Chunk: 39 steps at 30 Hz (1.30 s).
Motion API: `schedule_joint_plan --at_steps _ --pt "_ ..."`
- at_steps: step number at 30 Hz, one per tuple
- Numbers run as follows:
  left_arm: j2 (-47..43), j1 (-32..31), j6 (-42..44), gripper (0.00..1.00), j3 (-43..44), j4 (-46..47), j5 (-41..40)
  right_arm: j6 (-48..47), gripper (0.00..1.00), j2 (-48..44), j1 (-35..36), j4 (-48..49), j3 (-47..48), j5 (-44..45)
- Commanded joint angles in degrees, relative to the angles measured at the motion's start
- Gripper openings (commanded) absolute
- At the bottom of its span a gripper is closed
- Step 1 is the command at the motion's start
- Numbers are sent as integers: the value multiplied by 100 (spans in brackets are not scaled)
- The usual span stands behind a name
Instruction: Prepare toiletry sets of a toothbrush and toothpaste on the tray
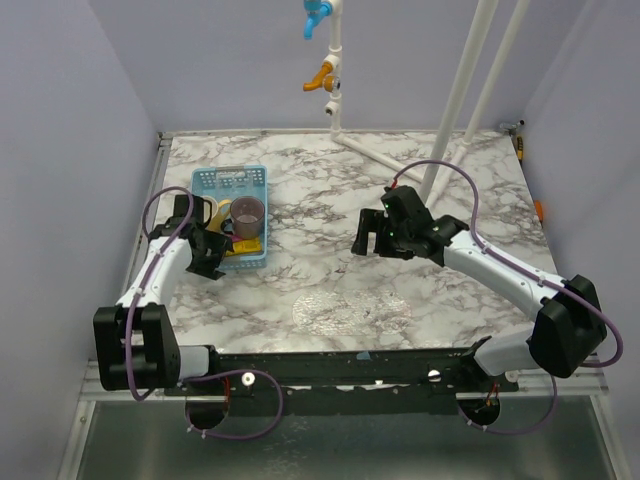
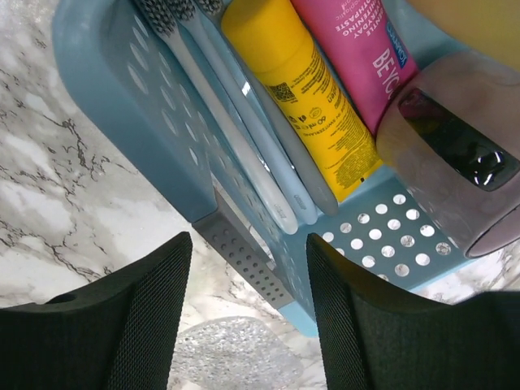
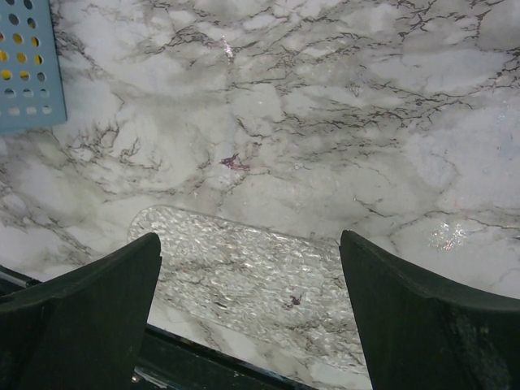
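Note:
Inside the light-blue basket (image 2: 122,106) lie a yellow toothpaste tube (image 2: 305,89), a pink toothpaste tube (image 2: 357,57) and several pale toothbrushes (image 2: 244,154), side by side. My left gripper (image 2: 248,268) hangs over the basket's near wall, and its jaws stand apart astride a grey perforated rim piece (image 2: 244,256) without touching it. In the top view the left gripper (image 1: 207,252) is at the basket's (image 1: 230,180) near left corner. The clear tray (image 1: 350,305) lies on the marble near the front edge. My right gripper (image 1: 372,235) hovers open above the tray (image 3: 244,268), holding nothing.
A translucent purple mug (image 2: 463,154) stands in the basket beside the tubes, close to my left gripper's right finger. White pipes (image 1: 455,100) rise at the back right. A corner of the basket (image 3: 24,73) shows in the right wrist view.

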Motion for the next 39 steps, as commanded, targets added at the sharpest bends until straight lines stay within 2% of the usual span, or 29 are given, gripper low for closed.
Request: schedule_joint_plan --at_steps 1,6,13,21,29,36,39 --pt "183 55 130 56 150 59 157 -100 94 -18 19 -74 -131 -40" --pt "283 55 218 44 202 101 192 -105 94 -40 22 -80 -188 -20" --pt "258 52 372 35 214 133 244 -93 94 -2 23 -70 -229 -63" --pt "194 53 642 16 181 271 309 -85 94 -24 22 -95 -244 -34" --pt "329 42 1085 0 196 533 584 -55 94 -102 19 -100 -316 -35" --pt "673 -14 1603 0 369 827 1103 -58 94 -262 23 -187 -349 -37" --pt "804 -131 1838 0 624 698 1083 -77 94 -386 21 -206 -408 -31"
